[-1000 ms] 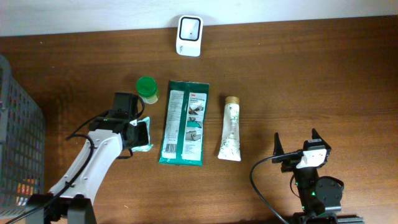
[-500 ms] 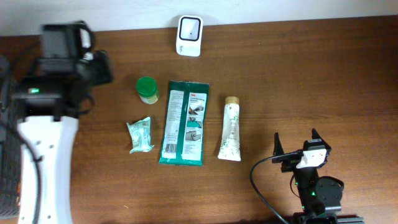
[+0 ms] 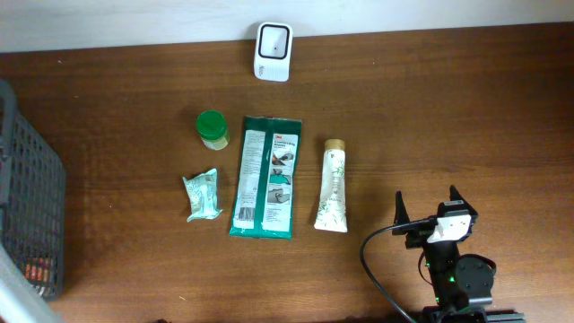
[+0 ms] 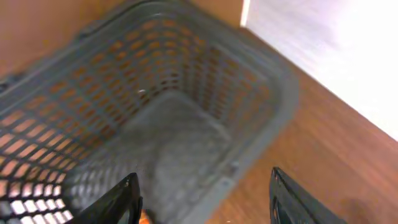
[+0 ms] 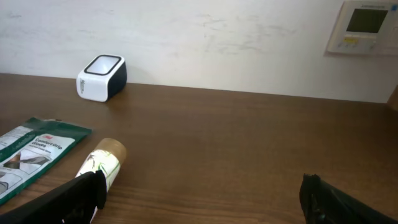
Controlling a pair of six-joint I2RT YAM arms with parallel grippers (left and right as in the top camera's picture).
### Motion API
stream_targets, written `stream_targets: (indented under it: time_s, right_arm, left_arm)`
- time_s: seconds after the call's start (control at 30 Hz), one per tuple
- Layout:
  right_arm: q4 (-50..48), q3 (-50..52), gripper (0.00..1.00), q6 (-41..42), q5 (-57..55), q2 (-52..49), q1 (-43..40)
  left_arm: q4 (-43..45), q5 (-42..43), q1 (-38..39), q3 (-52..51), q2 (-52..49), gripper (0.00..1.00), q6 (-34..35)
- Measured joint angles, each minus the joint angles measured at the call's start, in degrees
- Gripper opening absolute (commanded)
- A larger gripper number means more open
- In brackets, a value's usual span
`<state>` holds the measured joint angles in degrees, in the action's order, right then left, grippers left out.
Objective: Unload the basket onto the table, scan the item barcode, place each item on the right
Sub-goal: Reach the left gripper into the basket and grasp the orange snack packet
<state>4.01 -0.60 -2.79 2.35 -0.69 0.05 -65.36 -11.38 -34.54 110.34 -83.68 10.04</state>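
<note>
Lying on the counter [image 3: 448, 108] near each other, a small green pouch [image 3: 202, 196], a green-lid jar [image 3: 213, 128], a flat green pack [image 3: 265, 177] and a tube [image 3: 332, 185] are seen. The white scanner [image 3: 273, 39] is set by the back edge. The left gripper [image 4: 204, 190] is seen open and empty over the grey basket [image 4: 261, 99]. The right gripper [image 5: 199, 202] is spread wide, with nothing in it.

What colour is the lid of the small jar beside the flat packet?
The lid is green, best seen in the overhead view.

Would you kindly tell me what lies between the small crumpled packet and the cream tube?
The flat dark green pouch lies between the crumpled packet and the tube, seen in the overhead view.
</note>
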Motion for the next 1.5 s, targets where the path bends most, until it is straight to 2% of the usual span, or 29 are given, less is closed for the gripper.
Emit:
stream_targets:
  time_s: [0.1, 0.27, 0.43, 0.57, 0.67, 0.9, 1.07, 1.1, 1.2, 1.23, 1.27, 1.5]
  right_arm:
    - [0.0, 0.0, 0.98, 0.0, 0.0, 0.0, 0.0]
    - [0.0, 0.0, 0.98, 0.0, 0.0, 0.0, 0.0]
    - [0.0, 0.0, 0.98, 0.0, 0.0, 0.0, 0.0]
    - [0.0, 0.0, 0.98, 0.0, 0.0, 0.0, 0.0]
    - [0.0, 0.0, 0.98, 0.0, 0.0, 0.0, 0.0]
    - [0.0, 0.0, 0.98, 0.0, 0.0, 0.0, 0.0]
    - [0.0, 0.0, 0.98, 0.0, 0.0, 0.0, 0.0]
    - [0.0, 0.0, 0.98, 0.0, 0.0, 0.0, 0.0]
    - [0.0, 0.0, 0.98, 0.0, 0.0, 0.0, 0.0]
    - [0.0, 0.0, 0.98, 0.0, 0.0, 0.0, 0.0]
    - [0.0, 0.0, 0.98, 0.0, 0.0, 0.0, 0.0]
    - [0.0, 0.0, 0.98, 0.0, 0.0, 0.0, 0.0]
  left_arm:
    - [0.0, 0.0, -4.4, -2.8, 0.5, 0.56, 0.9]
    - [3.4, 0.0, -12.1, -14.8, 0.3, 0.59, 4.2]
    - [5.1, 0.4, -18.4, -19.6, -5.6, 0.59, 6.2]
    - [4.7, 1.8, -19.9, -19.6, -13.7, 0.54, 6.5]
    - [2.5, 2.4, -19.9, -20.0, -19.1, 0.54, 7.0]
    - [5.5, 2.9, -19.9, -29.6, -25.0, 0.54, 9.6]
    - [8.0, 2.8, -19.9, -33.2, -25.6, 0.53, 9.8]
    - [8.7, 2.8, -19.9, -33.7, -25.6, 0.51, 9.8]
    - [10.2, 2.5, -19.9, -35.0, -25.6, 0.31, 10.4]
    - [10.4, 2.0, -19.9, -35.2, -25.5, 0.18, 10.3]
    - [10.6, 1.5, -20.0, -35.5, -25.4, 0.00, 10.2]
    - [10.9, 1.1, -20.0, -35.7, -24.8, 0.00, 10.4]
